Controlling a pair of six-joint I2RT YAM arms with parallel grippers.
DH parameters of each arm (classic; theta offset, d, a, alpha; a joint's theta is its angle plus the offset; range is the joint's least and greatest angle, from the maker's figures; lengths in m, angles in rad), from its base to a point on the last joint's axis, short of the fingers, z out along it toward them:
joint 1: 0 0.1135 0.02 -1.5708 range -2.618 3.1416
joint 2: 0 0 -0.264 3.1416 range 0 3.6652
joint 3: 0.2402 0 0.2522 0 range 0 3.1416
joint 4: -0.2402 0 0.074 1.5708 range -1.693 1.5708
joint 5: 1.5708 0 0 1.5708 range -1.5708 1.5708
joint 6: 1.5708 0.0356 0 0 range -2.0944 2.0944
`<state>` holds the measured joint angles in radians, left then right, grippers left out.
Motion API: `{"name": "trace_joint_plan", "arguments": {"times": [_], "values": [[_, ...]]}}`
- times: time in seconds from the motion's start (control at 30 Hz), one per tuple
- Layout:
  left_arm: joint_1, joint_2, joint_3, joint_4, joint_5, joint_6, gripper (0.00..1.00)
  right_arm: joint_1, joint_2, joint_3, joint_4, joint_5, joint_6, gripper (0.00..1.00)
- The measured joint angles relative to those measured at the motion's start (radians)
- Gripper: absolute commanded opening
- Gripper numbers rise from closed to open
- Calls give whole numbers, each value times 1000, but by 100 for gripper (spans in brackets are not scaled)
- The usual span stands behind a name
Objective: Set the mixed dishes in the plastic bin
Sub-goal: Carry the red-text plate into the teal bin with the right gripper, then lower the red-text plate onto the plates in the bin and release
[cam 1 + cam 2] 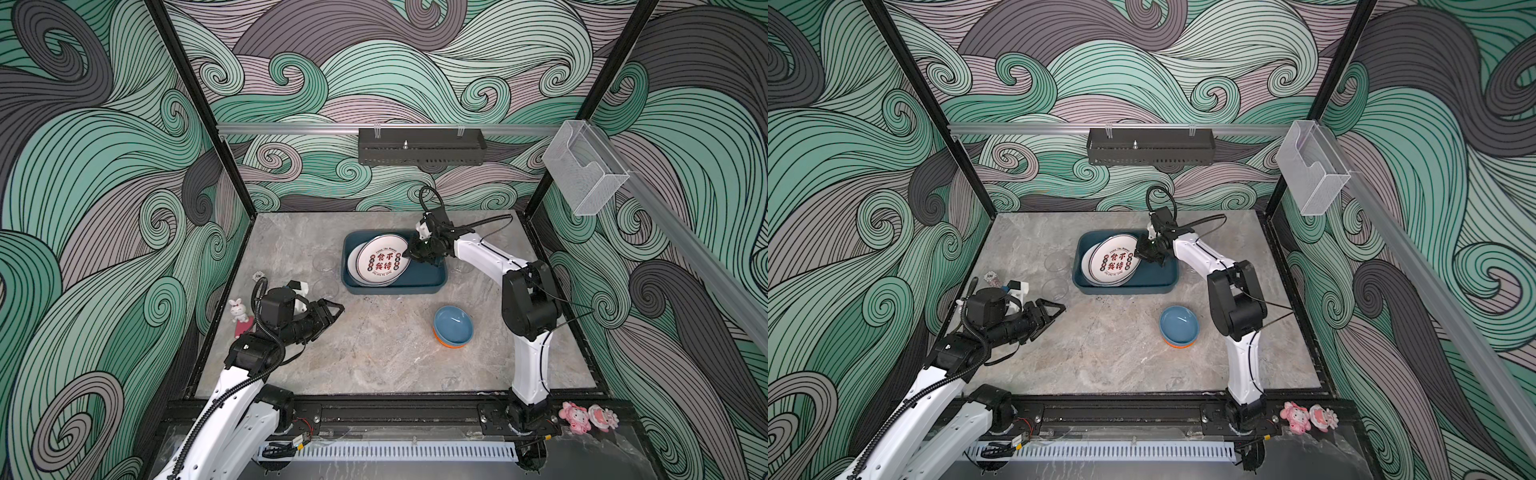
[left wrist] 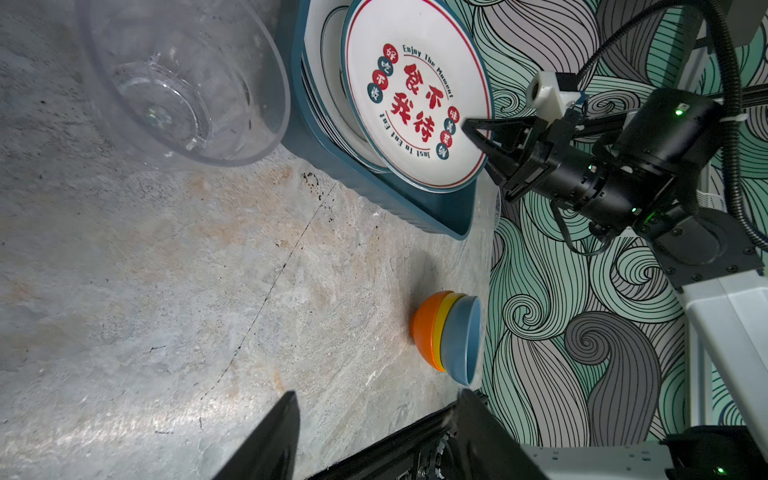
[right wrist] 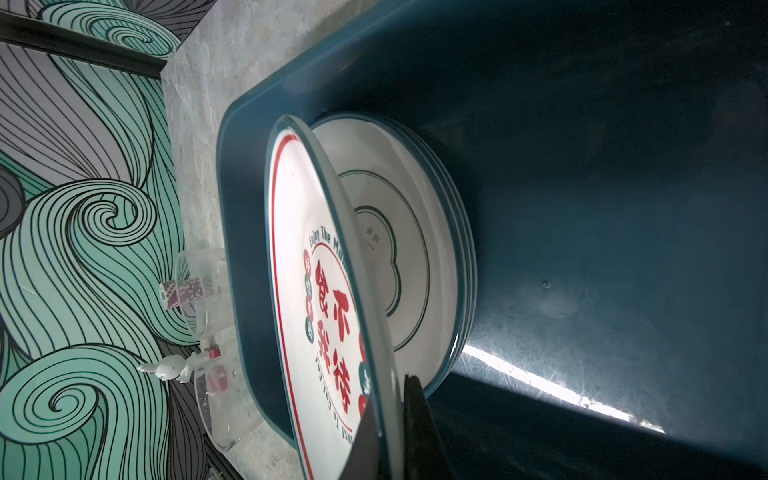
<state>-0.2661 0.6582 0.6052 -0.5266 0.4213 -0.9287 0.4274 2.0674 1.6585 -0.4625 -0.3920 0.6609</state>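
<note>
Tumblers, two, stand left of the bin; three stacked bowls sit lower right. Right gripper pinches a tilted plate; left gripper gapes empty.

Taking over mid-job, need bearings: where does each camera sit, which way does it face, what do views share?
Both top views: high in front, looking down toward the back wall; both arms, left gripper, right gripper show.
Left wrist: low over the table, facing the plastic bin and bowl stack; its own open fingertips show.
Right wrist: over the bin, looking along the printed plate toward a tumbler; its fingers pinch the plate's rim.
Shared: the printed plate appears in every view.
</note>
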Motion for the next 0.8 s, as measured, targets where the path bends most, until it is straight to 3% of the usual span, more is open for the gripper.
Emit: {"name": "trace_joint_plan", "arguments": {"times": [0.8], "values": [[3,8,-30,5,1,-5,62,0,95,87,6,5,32,0]]}}
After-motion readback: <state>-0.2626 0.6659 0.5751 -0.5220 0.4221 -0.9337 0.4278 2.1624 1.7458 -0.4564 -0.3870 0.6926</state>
